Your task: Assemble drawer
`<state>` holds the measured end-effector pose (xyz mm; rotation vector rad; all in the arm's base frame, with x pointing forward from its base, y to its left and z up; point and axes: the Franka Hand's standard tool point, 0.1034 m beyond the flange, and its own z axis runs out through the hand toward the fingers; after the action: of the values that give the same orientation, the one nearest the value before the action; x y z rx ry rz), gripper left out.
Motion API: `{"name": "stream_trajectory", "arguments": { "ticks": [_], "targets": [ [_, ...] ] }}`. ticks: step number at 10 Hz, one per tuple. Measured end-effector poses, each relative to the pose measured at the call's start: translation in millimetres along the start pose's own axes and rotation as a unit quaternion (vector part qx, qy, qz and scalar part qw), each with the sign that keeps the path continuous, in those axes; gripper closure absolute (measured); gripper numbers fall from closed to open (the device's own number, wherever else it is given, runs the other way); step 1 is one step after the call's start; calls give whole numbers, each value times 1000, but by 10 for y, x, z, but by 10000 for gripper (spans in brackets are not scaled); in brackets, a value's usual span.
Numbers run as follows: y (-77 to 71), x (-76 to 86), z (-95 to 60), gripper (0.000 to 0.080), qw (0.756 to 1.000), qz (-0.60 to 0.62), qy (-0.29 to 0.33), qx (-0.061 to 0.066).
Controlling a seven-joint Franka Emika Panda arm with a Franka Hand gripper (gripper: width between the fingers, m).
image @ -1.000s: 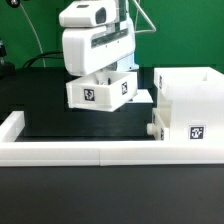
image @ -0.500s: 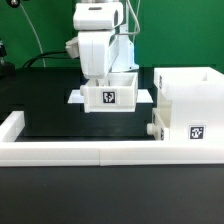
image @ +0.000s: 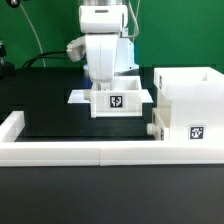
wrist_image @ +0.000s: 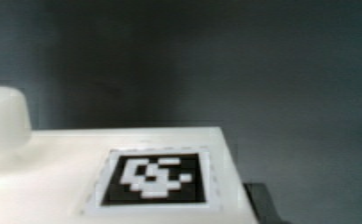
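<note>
Mid-assembly, tray in transit toward shell. Gripper (image: pixel 106 82) down on a small open-top tray (image: pixel 122 101), apparently clamped at the tray's left end, fingertips hidden behind tray rim in exterior view, so grip state judged, not seen clearly; wrist view blurred, shows only white tray surface with tag (wrist_image: pixel 157 180) close under the camera and a rounded white part (wrist_image: pixel 0 120) at the edge, fingers not made out there. Tray upright, tagged face toward camera, over the black table (image: pixel 50 110), can't tell if lifted or resting; flat white piece (image: pixel 80 96) pokes out behind it on exterior view's left, identity unclear. Tall boxy shell (image: pixel 188 105) stands at exterior view's right, against the low white wall (image: pixel 60 152), own tag (image: pixel 196 134) on front face, small knob-like part (image: pixel 155 129) at its lower near corner. Key relation: shell lies to exterior view's right of the held tray, just beside, tray's right end near or touching shell's side wall, narrow gap hard to judge. Which shell face carries the opening not clear from here; open top visible only. Next move likely needs tray lined up with the shell opening, kept level. Risk: tray edge catching on shell wall, or tilting in the grip.
</note>
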<state>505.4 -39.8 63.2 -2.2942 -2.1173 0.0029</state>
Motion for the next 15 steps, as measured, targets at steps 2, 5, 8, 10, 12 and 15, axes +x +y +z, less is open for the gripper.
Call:
{"name": "stream_trajectory", "arguments": {
  "ticks": [2,5,8,10,12,15],
  "targets": [
    [99,53,-26,755,1000,-9,1,-6],
    [88,47,-16,755,1000,-7,1,-5],
    [97,27,44,755,999,-42,2,-2],
    [262,87,27,755,998,-54,2,-9],
    [329,132,31,755,998,-56,3,-10],
    [358,162,31,755,999,-53,4,-11]
  ]
}}
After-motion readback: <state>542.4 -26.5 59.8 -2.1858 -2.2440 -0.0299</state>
